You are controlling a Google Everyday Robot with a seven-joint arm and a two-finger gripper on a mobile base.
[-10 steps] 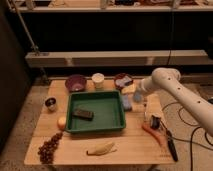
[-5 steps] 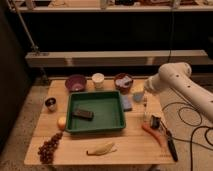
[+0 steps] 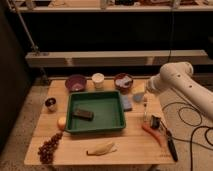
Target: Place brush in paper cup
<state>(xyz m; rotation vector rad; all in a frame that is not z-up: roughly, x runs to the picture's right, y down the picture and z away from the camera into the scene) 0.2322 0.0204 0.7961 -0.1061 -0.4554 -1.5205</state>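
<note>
Camera view: one look down and across a pale wooden table [image 3: 132, 150] from its front side.
Brush: the long, slim, black-handled brush [image 3: 169, 142] lies flat near the table's right edge. Its head points to the rear and its handle runs toward the front corner. Nothing grips it.
Beside the brush: an orange carrot [image 3: 151, 133] lies just inside it. Whether the two touch cannot be told.
Paper cup: the small cream cylindrical paper cup [image 3: 98, 80] stands upright at the rear of the table, between a purple bowl [image 3: 76, 82] and a dark red bowl [image 3: 123, 81]. It is well apart from the brush, and no brush stands in it.
Gripper: the two-finger gripper [image 3: 145, 102] hangs from the white arm [image 3: 175, 77] over the table's right side. It is to the rear of the brush and close to a thin silver utensil [image 3: 145, 115]. The jaws stand wide, with nothing between them.
Centre of table: a green plastic tray [image 3: 120, 107] holds a dark rectangular block [image 3: 82, 114] and lies between the brush and the cup.
Done: nothing of the task itself; judged to be at the approach stage.
Left: come forward and down to the brush, close on its handle, lift it, carry it across to the rear, and lower it into the cup.
</note>
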